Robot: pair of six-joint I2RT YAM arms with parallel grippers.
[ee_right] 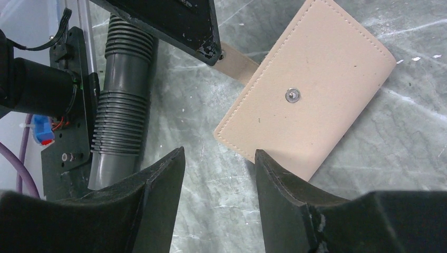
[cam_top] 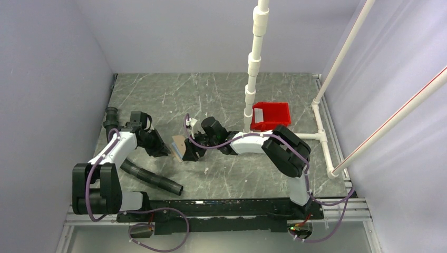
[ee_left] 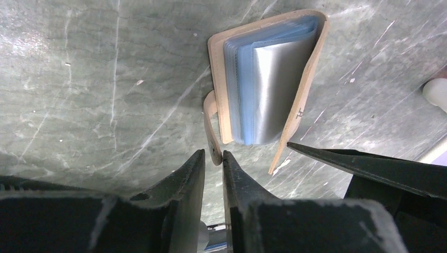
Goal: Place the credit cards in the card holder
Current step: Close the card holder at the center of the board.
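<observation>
Card holder (ee_left: 263,79) ajar, long axis diagonal (left gripper (ee_left: 213,155) pinches its tab (ee_left: 210,113)).

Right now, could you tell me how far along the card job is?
No card is clearly inserted yet. The left gripper pinches the card holder's snap tab, holding it ajar; the right gripper hangs open by its cover. A pale card lies in the red tray.
</observation>
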